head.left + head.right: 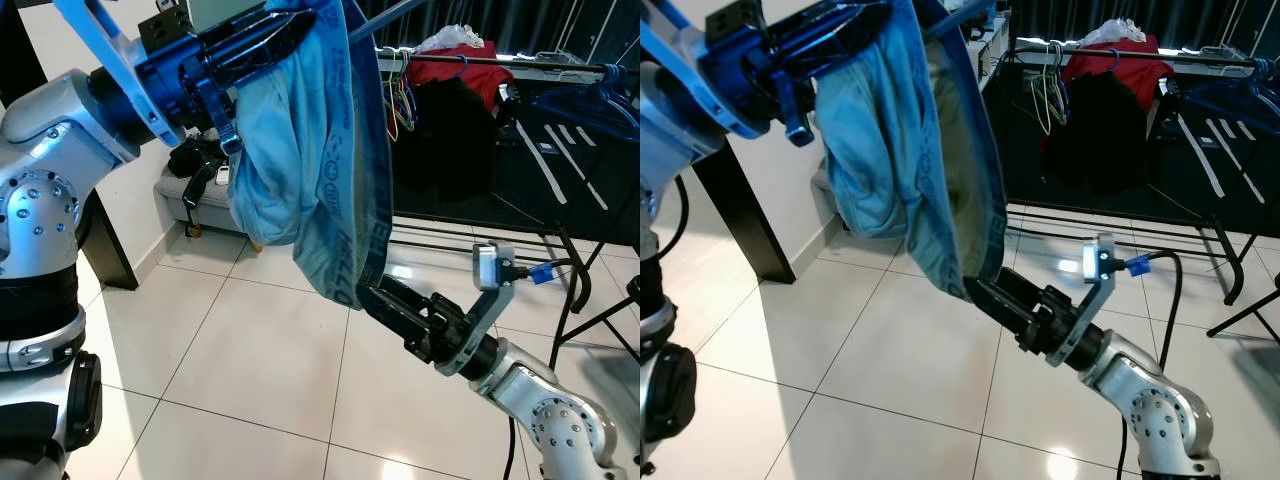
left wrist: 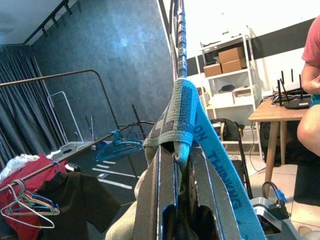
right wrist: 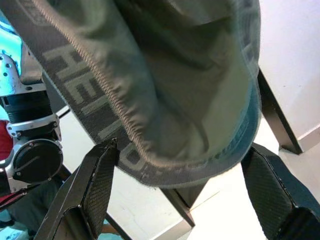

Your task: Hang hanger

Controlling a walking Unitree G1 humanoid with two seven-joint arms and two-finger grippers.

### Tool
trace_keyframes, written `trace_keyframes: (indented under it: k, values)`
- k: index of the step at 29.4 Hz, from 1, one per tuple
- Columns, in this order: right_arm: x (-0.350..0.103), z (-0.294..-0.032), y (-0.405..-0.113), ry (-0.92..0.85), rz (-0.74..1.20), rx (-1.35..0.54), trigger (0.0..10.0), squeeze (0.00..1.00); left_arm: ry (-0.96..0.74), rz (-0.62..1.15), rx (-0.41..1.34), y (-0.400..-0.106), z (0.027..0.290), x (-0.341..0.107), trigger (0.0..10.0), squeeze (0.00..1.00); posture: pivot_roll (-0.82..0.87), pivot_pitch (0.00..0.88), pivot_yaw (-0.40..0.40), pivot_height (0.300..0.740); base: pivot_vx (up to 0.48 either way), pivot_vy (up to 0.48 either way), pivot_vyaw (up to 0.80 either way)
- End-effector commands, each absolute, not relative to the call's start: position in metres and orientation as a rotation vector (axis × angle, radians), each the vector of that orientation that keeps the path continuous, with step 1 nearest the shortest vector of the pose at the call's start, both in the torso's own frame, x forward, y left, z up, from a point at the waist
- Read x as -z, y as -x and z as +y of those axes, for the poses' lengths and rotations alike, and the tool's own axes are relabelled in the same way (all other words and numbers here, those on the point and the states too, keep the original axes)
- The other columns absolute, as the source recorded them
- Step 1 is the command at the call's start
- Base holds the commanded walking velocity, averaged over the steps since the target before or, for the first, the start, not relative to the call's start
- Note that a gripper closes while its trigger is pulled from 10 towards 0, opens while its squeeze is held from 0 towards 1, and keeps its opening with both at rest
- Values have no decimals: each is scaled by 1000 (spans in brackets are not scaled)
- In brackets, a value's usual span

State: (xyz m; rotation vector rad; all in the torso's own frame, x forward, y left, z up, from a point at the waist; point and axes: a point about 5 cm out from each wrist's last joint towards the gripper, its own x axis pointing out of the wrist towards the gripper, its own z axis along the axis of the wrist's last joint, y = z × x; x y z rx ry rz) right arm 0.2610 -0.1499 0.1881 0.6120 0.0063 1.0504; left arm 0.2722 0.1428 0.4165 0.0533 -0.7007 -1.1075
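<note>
- Blue cloth hung in the left eye view: a pair of light blue underpants (image 1: 300, 160) with a darker lettered waistband dangled from the left hand (image 1: 262, 42), which was raised high at the robot's left and closed on the garment's top.
- Low on the robot's right, the right hand (image 1: 385, 305) reached up to the bottom loop of the waistband, its black fingers at the cloth's lowest edge over the white tiled floor (image 1: 240, 370).
- Behind stood a clothes rail (image 1: 520, 62) with a red garment (image 1: 455, 68), a black garment and several wire hangers (image 1: 402, 95).
- From the right eye view, the same scene: the underpants hung between the two hands, the right arm's fingers meeting the waistband.
- From the left wrist view, the left hand's fingers (image 2: 160, 190) were clamped on the bunched waistband; blue hangers (image 2: 117, 147) sat on a rail beyond, and a person's knee and arm showed beside a wooden bench (image 2: 272, 112).
- From the right wrist view, the right hand's fingers (image 3: 97, 185) stood wide apart, the waistband loop hanging between them, gripping nothing.
</note>
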Motion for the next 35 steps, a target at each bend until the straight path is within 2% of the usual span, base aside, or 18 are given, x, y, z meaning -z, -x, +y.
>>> trace_keyframes:
  k: [1, 9, 10, 11, 21, 22, 31, 35]
  values:
    - [-186, -150, -262, -600, 22, -1032, 10000, 0, -49, -700, 1120, -270, 141, -415, 0, 0, 10, 47, -18, 740, 0, 0, 0]
    - [-184, -153, -274, -596, 18, -946, 10000, 0, -44, -708, 1136, -268, 140, -415, 0, 0, 13, 47, -20, 740, 0, 0, 0]
    - [-185, -154, -276, -599, 14, -937, 10000, 0, -44, -710, 1139, -267, 140, -416, 7176, 0, 13, 47, -20, 740, 0, 0, 0]
    - [-185, -154, -277, -601, 10, -931, 10000, 0, -43, -713, 1141, -266, 140, -416, 10000, 0, 14, 47, -20, 740, 0, 0, 0]
    - [-180, -152, -282, -580, 51, -902, 10000, 0, -32, -741, 1180, -260, 137, -419, 10000, 0, 14, 47, -20, 740, 0, 0, 0]
    - [-179, -151, -284, -579, 49, -896, 0, 0, -30, -749, 1191, -258, 136, -420, 10000, 0, 16, 45, -22, 740, 0, 0, 0]
    - [-187, -154, -294, -574, 1, -869, 0, 0, -33, -755, 1197, -254, 134, -421, 10000, 0, 19, 43, -25, 740, 0, 0, 0]
    - [-192, -159, -294, -578, -19, -862, 0, 0, -74, -733, 1132, -260, 140, -417, 10000, 0, 19, 43, -25, 740, 0, 0, 0]
